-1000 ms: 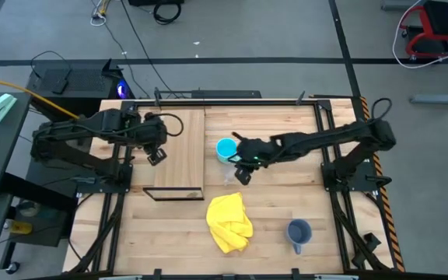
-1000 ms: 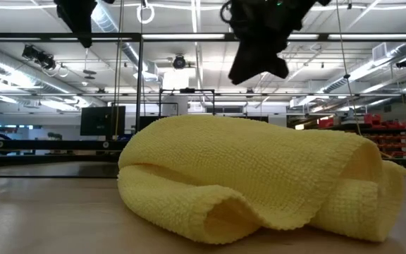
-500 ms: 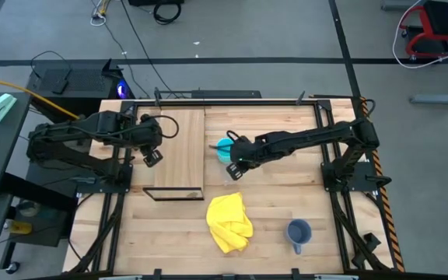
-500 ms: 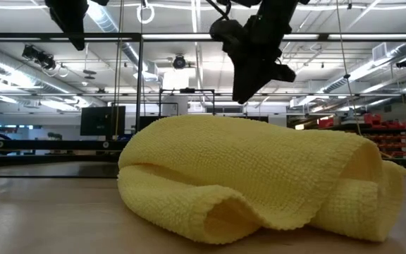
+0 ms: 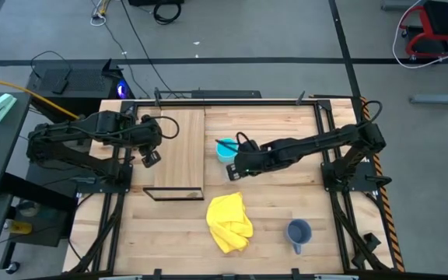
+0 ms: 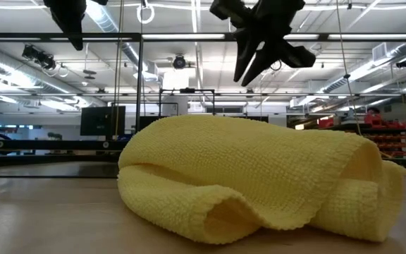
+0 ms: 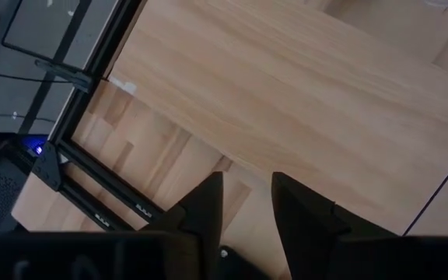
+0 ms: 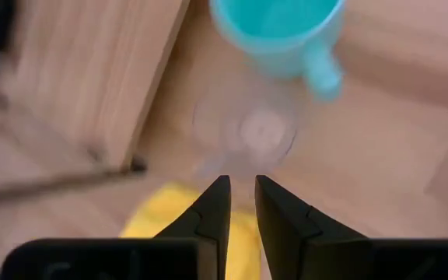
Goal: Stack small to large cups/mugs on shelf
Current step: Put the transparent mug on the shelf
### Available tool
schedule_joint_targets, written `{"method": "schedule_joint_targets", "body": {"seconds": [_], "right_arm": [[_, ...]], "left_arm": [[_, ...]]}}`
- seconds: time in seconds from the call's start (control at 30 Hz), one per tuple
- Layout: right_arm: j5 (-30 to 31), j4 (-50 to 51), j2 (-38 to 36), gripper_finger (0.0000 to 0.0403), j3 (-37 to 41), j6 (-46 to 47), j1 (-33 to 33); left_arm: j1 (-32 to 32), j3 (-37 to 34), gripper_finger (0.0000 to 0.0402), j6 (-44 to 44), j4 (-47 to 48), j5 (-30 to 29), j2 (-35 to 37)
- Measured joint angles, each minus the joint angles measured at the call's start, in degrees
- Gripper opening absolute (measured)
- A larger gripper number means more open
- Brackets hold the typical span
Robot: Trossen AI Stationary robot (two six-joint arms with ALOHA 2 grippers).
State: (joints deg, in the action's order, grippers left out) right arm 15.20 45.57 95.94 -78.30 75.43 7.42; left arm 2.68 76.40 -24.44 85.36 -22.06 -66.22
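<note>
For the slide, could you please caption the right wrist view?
Right gripper hovering above the clear cup, cyan mug just beyond it.

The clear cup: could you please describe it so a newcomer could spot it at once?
Start at the pale shelf on the table's left half. Just right of it stands the bright cyan mug, and the clear cup stands beside that, toward the yellow cloth. It alone is see-through.
</note>
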Motion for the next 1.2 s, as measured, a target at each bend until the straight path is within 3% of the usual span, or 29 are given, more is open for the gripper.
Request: {"method": "schedule_joint_targets", "body": {"seconds": [0.13,0.57,1.2], "right_arm": [[4.1,-0.3,0.3,0.007,0.2,4.4,-0.3],[-1.5,0.7,6.3,0.007,0.4,7.1,0.3],[0.2,0.1,8.7,0.007,0.4,5.6,-2.2]], "left_arm": [[0.0,0.0,0.0125,0.8,-0.3,-0.3,0.0],[0.0,0.0,0.0117,1.1,-0.8,-1.3,0.0],[0.0,0.0,0.0119,1.7,-1.5,-1.5,0.0]]}}
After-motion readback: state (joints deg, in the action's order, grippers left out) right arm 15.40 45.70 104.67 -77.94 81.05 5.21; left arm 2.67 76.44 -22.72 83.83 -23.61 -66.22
